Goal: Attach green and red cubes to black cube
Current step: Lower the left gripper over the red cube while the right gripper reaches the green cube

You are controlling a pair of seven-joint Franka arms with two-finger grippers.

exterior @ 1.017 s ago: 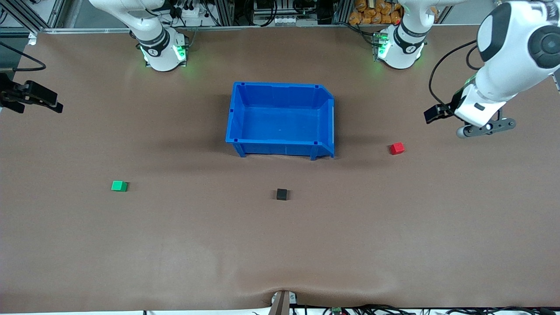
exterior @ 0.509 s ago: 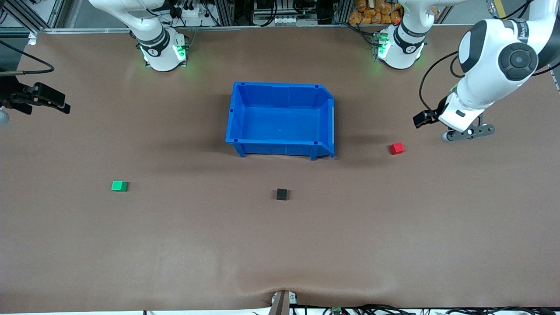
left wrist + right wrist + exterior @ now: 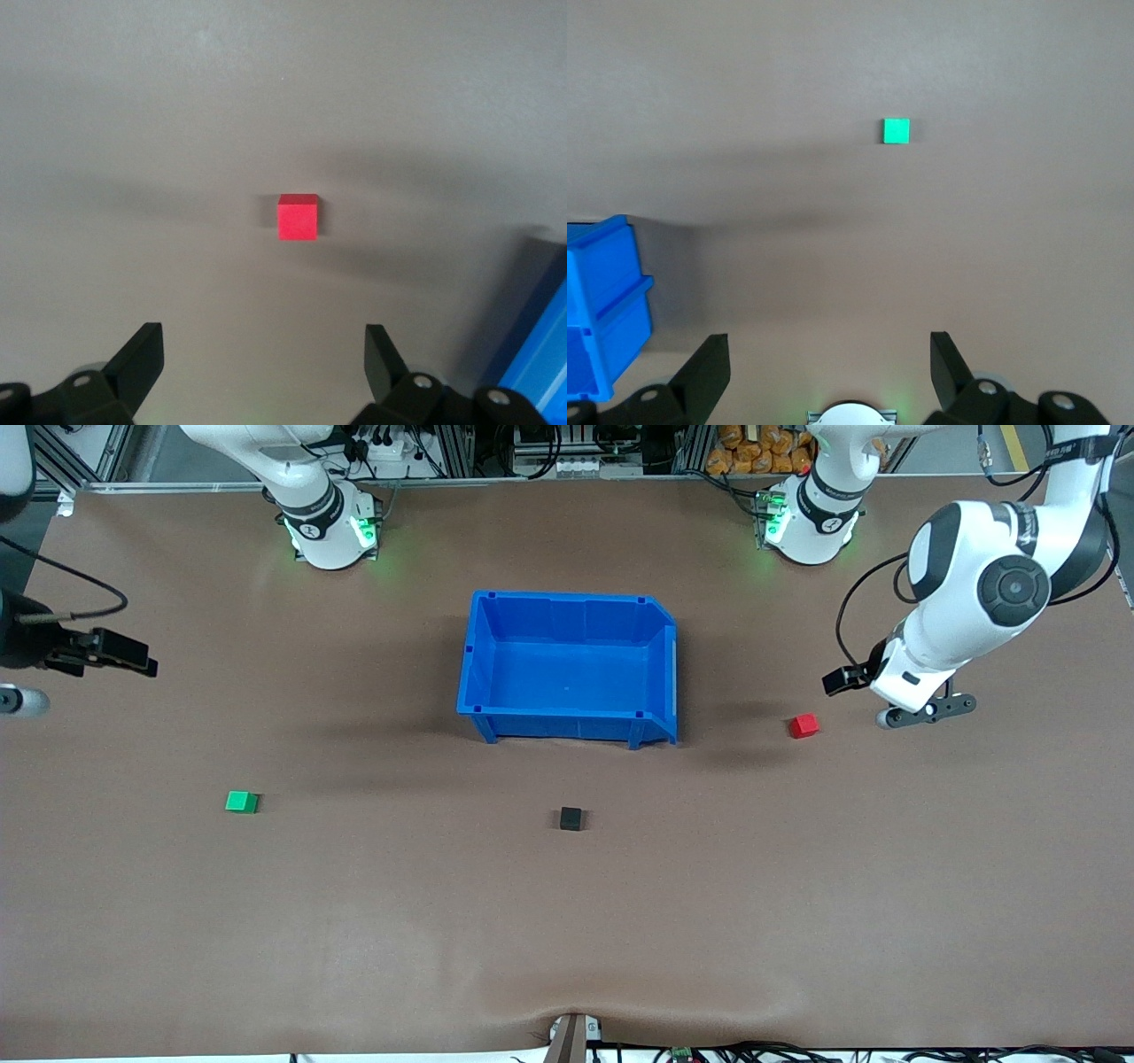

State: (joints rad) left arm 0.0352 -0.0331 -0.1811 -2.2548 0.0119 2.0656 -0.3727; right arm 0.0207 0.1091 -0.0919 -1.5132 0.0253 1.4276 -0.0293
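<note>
Front view: black cube [image 3: 571, 818] sits on the table [image 3: 567, 921], nearer the camera than the blue bin [image 3: 568, 665], touching nothing. Red cube [image 3: 803, 726] lies beside the bin toward the left arm's end. Green cube [image 3: 241, 802] is well apart from the bin toward the right arm's end. Left gripper [image 3: 264, 359] jaws wide, nothing held, up over the table near the red cube. Right gripper [image 3: 829, 359] wide too, empty, over its own end of the table, green cube well off.
</note>
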